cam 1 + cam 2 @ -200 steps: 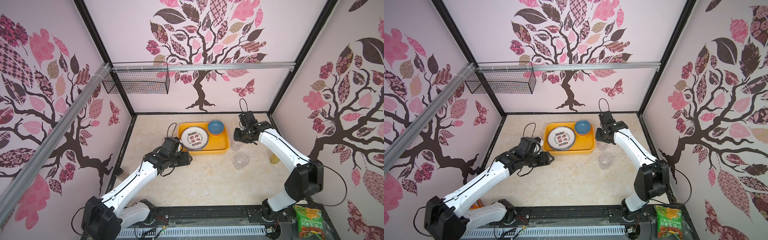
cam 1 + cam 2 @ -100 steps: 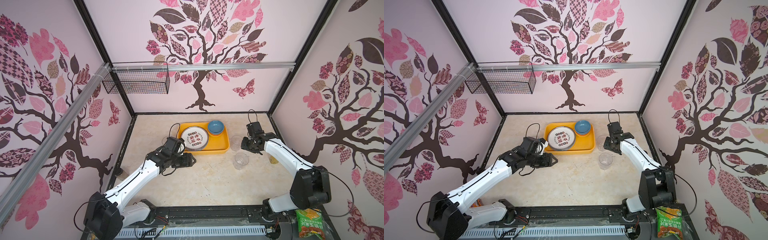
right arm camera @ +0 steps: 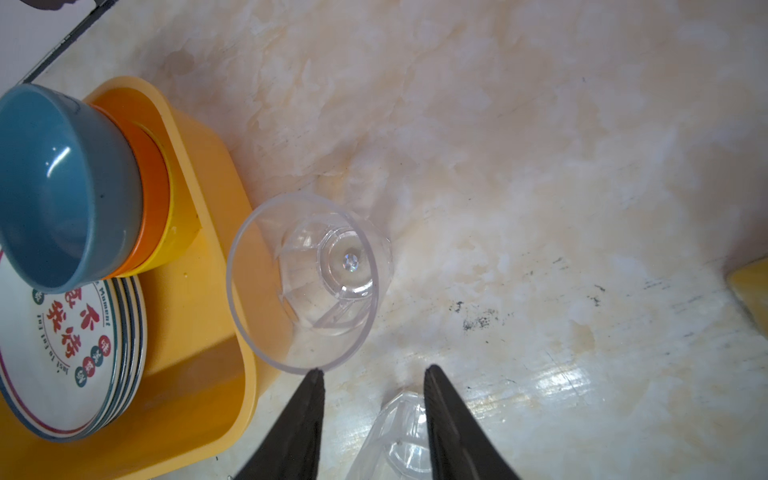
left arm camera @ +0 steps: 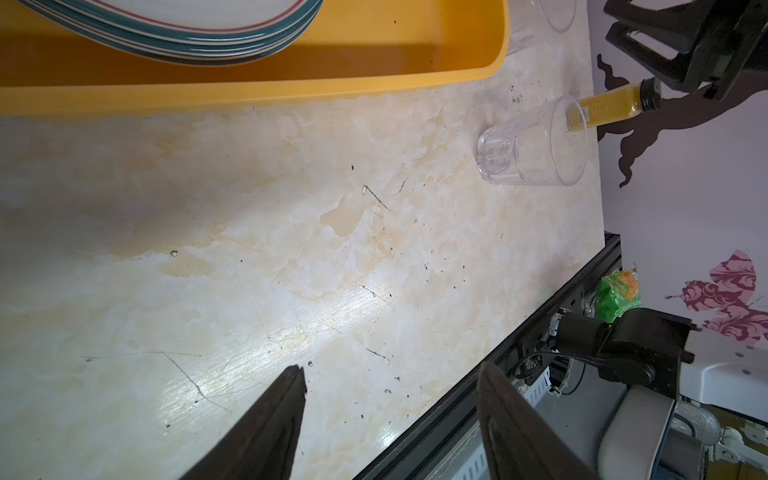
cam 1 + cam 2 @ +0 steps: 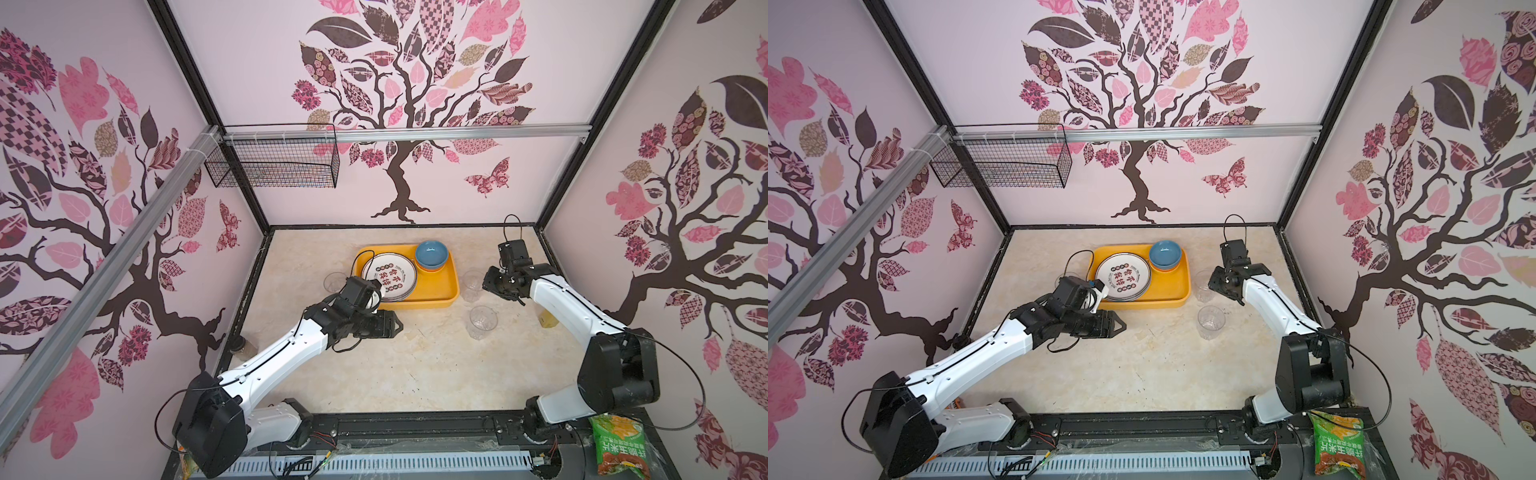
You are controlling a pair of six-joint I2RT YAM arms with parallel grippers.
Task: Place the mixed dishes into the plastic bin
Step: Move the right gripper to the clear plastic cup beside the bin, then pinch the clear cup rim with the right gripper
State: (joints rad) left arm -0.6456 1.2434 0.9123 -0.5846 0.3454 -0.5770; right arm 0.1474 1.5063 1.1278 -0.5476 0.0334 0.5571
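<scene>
Beside the bin [image 5: 419,304], right claw [image 3: 372,372] is hovering apart near a tumbler [image 3: 332,266]; left claw [image 4: 390,370] is gaping. Light and slick, it is probably needing a rim pinch.

A: Left wrist view: the plates [image 4: 166,37] run off the frame, only stacked rims showing. The bin [image 4: 249,89] is cropped too.

B: Noted. The amber bottle [image 4: 615,104]: lower end seen only through the near tumbler [image 4: 528,153]; label unreadable.

A: Right wrist view crops that tumbler, one side behind a finger [image 3: 449,424] of the right gripper [image 3: 375,368]. A yellow scrap [image 3: 748,286] at the border, unidentifiable.

B: In a top view the left arm [image 5: 291,345] hides part of the far-left tumbler [image 5: 334,282].
</scene>
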